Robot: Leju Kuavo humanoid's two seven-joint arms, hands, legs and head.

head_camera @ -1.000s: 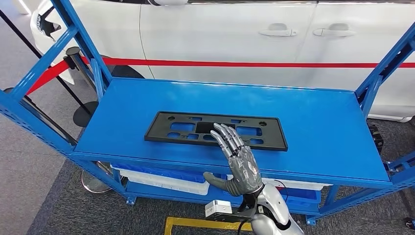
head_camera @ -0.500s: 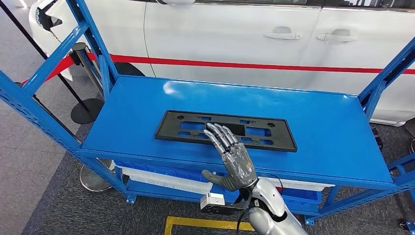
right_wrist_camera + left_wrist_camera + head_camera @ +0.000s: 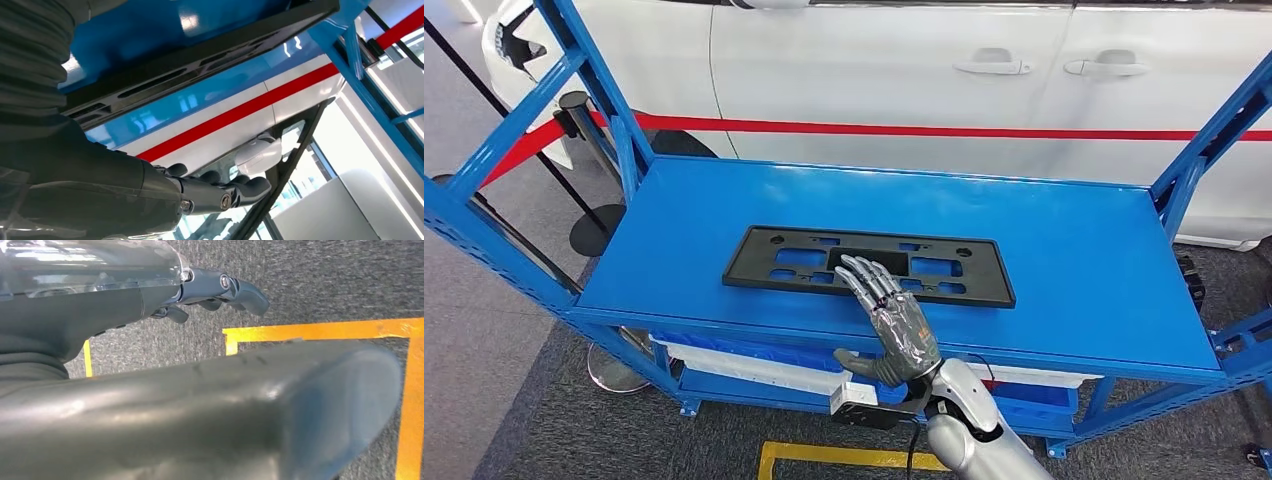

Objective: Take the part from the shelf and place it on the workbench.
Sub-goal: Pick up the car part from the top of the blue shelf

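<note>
My right hand reaches over the shelf, fingers extended and apart, holding nothing; their tips overlie the middle of the part, contact not determinable. The part lies flat below the fingertips, black, no legible marking. My left hand hangs over grey floor with yellow tape, fingers loosely apart, empty. Beyond the shelf: white car, red stripe.

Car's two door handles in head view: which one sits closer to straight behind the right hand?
The left-hand door handle. It lies nearly straight beyond the right hand and the black part; the other door handle sits further toward the shelf's right post.
</note>
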